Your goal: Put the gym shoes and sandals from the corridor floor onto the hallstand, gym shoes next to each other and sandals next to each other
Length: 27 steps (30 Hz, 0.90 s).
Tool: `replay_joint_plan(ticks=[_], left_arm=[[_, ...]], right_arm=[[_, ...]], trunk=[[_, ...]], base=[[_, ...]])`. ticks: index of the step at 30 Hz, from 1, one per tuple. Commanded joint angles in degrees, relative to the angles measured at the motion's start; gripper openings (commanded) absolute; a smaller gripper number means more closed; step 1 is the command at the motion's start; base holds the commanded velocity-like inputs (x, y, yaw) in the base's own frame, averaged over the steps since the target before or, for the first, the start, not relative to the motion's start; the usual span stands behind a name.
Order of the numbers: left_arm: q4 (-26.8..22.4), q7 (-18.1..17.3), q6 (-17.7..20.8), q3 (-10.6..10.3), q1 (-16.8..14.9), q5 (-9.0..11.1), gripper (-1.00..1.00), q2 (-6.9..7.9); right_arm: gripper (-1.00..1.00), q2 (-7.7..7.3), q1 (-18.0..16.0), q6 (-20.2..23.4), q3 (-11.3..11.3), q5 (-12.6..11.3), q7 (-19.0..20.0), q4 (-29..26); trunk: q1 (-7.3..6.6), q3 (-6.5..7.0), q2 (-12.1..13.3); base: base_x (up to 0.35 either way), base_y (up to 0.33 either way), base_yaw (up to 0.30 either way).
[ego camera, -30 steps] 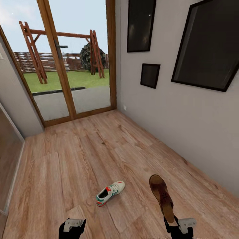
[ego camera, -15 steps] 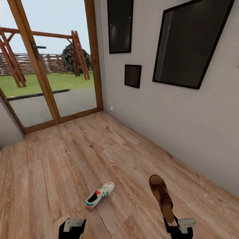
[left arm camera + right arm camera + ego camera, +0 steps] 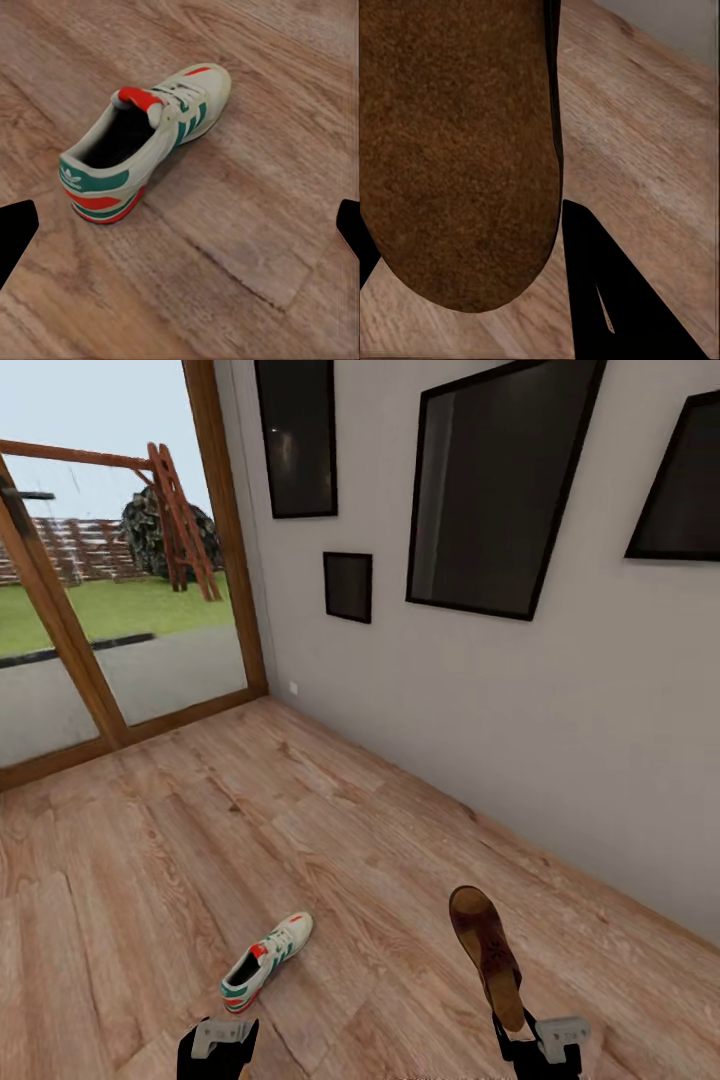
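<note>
One white gym shoe (image 3: 265, 963) with green stripes and a red-orange heel lies on the corridor floor (image 3: 200, 840), just ahead of my left gripper (image 3: 218, 1042). In the left wrist view the gym shoe (image 3: 146, 142) sits beyond the left gripper (image 3: 180, 229), which is open and holds nothing. My right gripper (image 3: 512, 1028) is shut on the heel end of a brown sandal (image 3: 485, 948), which juts forward above the floor. The right wrist view looks close along the sandal (image 3: 457, 150), with one dark finger (image 3: 607, 300) beside it. The hallstand is out of view.
A grey wall (image 3: 520, 740) with several dark framed pictures (image 3: 495, 490) runs along the right. A wood-framed glass door (image 3: 110, 610) onto a garden stands at the far left. Open floor stretches ahead between them.
The camera has swung to the right, so door, wall and gym shoe slid left in the picture. Both grippers and the held sandal keep their place in the view.
</note>
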Motion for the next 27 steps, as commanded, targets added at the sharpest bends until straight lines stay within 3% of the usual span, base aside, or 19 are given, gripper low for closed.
replay_joint_plan(ticks=[1,15,27], left_arm=[[0.03,-0.25,-0.14,-0.21,-0.02,0.48,1.0,0.04],[0.0,-0.25,-0.14,-0.2,-0.01,0.48,1.0,0.04],[0.03,-0.25,-0.14,-0.18,-0.03,0.48,1.0,0.04]], right_arm=[[-1.0,0.06,-0.08,-0.17,-0.48,0.01,0.54,0.02],[-1.0,0.11,-0.08,-0.2,-0.48,0.01,0.54,0.02],[-1.0,0.11,-0.08,-0.19,-0.48,0.01,0.54,0.02]], trunk=[[-0.01,-0.1,-0.02],[-0.01,-0.95,-0.02],[-0.01,-1.04,-0.02]], base=[[0.0,0.0,-0.269],[-0.005,0.0,-0.22],[-0.103,0.0,-0.026]])
